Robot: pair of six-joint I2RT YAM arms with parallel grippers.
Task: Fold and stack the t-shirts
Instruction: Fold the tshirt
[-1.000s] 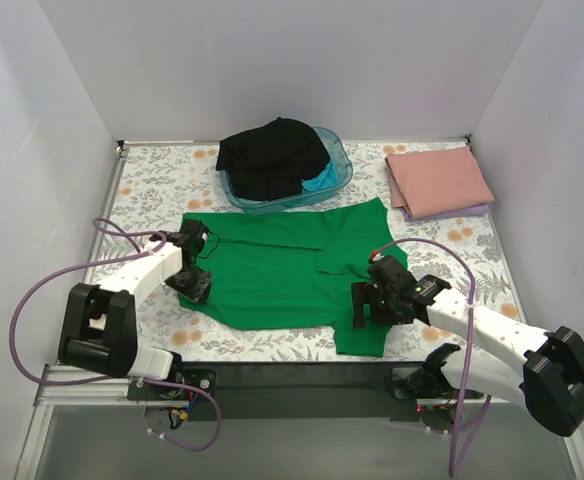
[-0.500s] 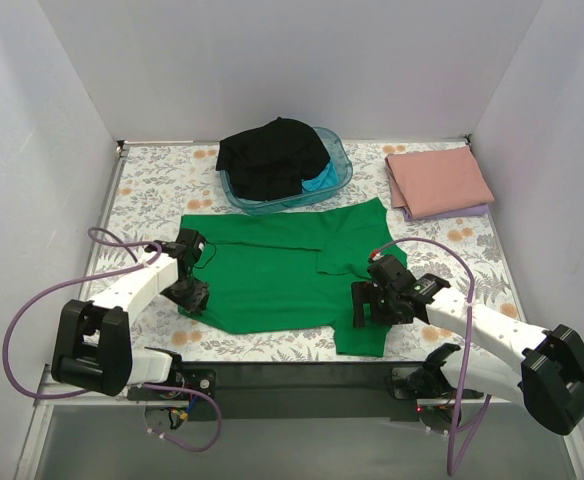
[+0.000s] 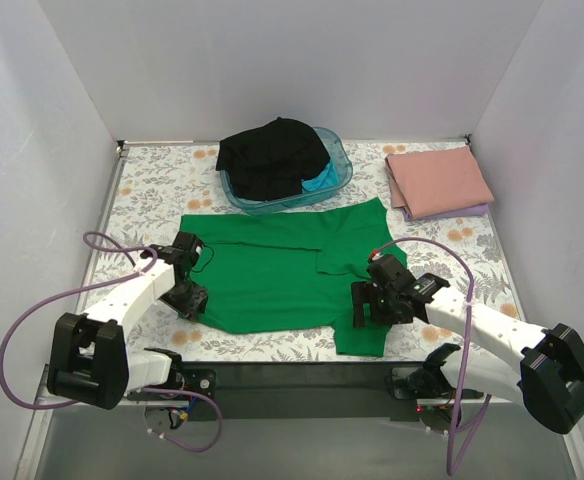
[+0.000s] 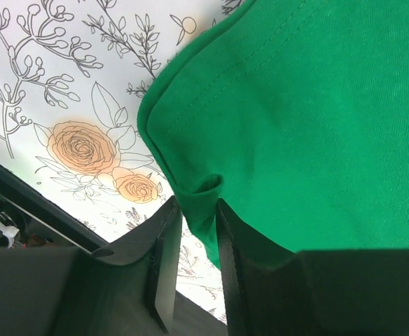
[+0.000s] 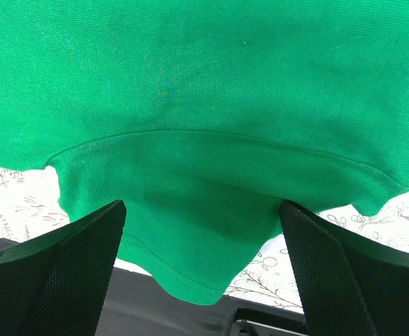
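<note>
A bright green t-shirt [image 3: 272,275] lies spread on the floral table cover [image 3: 152,190], partly folded. My left gripper [image 3: 190,297] is at its near-left edge. In the left wrist view its jaws [image 4: 199,206] stand slightly apart, with a loose fold of the green fabric [image 4: 295,126] between the fingertips. My right gripper [image 3: 372,302] hovers wide open over the shirt's near-right flap [image 5: 204,105], [image 5: 203,210], holding nothing. A black t-shirt [image 3: 272,155] and a turquoise one [image 3: 322,182] fill the tub. A folded dusty pink t-shirt [image 3: 437,180] lies on a lilac one [image 3: 477,211] at the back right.
The translucent blue tub [image 3: 342,165] stands at the back centre. White walls close in the table on three sides. The black front rail [image 3: 292,375] runs just beyond the shirt's near hem. Purple cables loop beside both arms.
My left gripper has slid a little nearer along the shirt's left edge, and its jaws have parted from a tight pinch. The right arm has not moved.
</note>
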